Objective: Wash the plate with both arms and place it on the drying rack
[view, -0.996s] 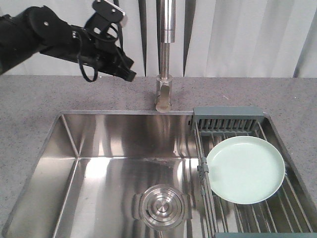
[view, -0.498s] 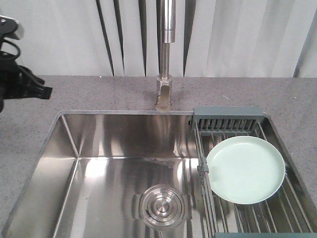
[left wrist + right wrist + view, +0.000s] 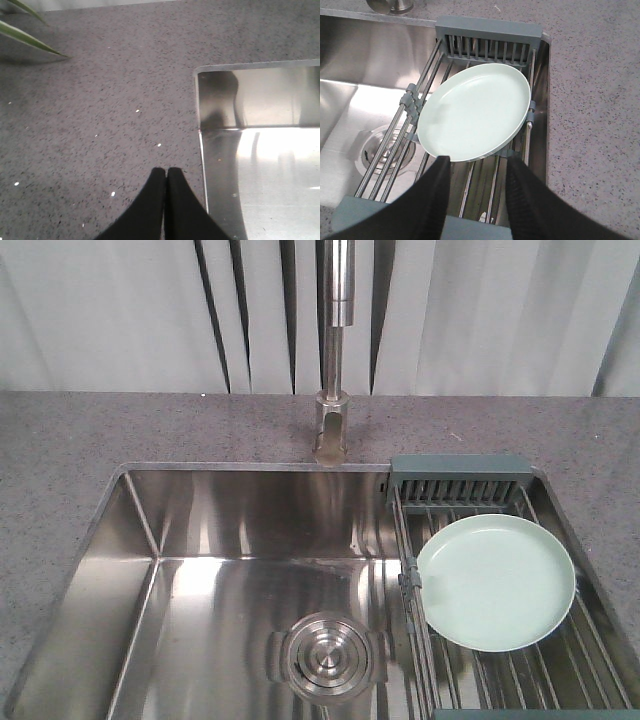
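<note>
— Left of the sink (image 3: 140,525) first?

— Spotted the left hand (image 3: 166,172) there, above the bare desk (image 3: 60,460) just left of the sink's rim. Tips pressed together, no gap, nothing held. Noted a green leaf (image 3: 30,37) further left, well apart from the sink.

— And inside the sink?

— Found only the drain (image 3: 325,655) at the bottom, with the tap (image 3: 335,360) standing behind the back rim.

— Right end of the sink?

— Saw the drying rack (image 3: 460,482) laid across that end, grey-teal end piece toward the tap. Found the plate (image 3: 495,582) lying face up on the rods, near edge a little lower than the far one. Judged the placing done, or all but done.

— The right hand (image 3: 476,167)?

— Partly open, empty, held back short of the plate's near rim at the front of the sink. Judged the fingers (image 3: 437,185) clear of the rim.

— Any trouble to expect?

— Possibly. Feared a fingertip hooking the low rim if the hand came forward again too low. Reckoned a smooth plate on smooth rods would slide easily, maybe leftward off the rack into the sink. Advised going straight up first. Saw little risk from the left hand, being well apart from the rack.
</note>
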`<state>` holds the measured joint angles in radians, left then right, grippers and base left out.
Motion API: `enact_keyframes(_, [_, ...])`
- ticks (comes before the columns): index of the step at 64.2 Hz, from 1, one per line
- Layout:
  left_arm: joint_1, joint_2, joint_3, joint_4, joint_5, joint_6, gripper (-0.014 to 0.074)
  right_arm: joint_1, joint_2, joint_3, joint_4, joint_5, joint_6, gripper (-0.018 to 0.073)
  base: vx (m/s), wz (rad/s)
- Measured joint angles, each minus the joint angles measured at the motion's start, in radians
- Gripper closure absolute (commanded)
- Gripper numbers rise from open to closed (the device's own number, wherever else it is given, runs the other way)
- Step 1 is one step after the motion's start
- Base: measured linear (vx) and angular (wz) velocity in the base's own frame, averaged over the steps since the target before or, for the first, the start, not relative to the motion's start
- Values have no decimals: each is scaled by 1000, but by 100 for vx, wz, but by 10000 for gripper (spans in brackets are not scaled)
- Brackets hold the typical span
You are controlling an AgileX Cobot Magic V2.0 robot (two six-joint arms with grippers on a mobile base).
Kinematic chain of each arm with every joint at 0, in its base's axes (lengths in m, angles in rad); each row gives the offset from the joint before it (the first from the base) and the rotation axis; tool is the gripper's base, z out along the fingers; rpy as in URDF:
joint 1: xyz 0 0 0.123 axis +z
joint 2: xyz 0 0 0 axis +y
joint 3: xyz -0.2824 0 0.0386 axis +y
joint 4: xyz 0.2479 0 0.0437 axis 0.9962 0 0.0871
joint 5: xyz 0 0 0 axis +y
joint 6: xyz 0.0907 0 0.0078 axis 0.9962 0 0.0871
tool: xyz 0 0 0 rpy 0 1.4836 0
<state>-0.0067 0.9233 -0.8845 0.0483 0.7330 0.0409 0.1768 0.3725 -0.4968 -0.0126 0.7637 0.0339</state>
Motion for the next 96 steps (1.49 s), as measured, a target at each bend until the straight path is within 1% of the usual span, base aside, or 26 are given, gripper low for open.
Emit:
enact_keyframes(6, [0, -91, 43, -5, 8, -16, 603, 0, 0, 0, 0, 0, 0, 282, 0, 0])
enact_keyframes(16, [0, -266, 137, -36, 11, -11, 603, 0, 0, 0, 0, 0, 0, 282, 0, 0])
enact_keyframes(30, [0, -472, 269, -100, 37, -6, 603, 0, 0, 0, 0, 0, 0, 282, 0, 0])
enact_keyframes(40, [0, -541, 316, -107, 70, -6, 603, 0, 0, 0, 0, 0, 0, 282, 0, 0])
enact_keyframes(55, [-1, -560, 327, -107, 85, -6, 603, 0, 0, 0, 0, 0, 0, 282, 0, 0])
enact_keyframes(59, [-3, -583, 344, -107, 52, -5, 603, 0, 0, 0, 0, 1, 0, 282, 0, 0])
enact_keyframes(65, [-3, -646, 399, -107, -39, -5, 603, 0, 0, 0, 0, 1, 0, 282, 0, 0])
enact_keyframes(79, [-3, -783, 595, -107, -251, -5, 603, 0, 0, 0, 0, 1, 0, 282, 0, 0])
enact_keyframes(96, [-3, -902, 793, -107, -433, -5, 603, 0, 0, 0, 0, 1, 0, 282, 0, 0])
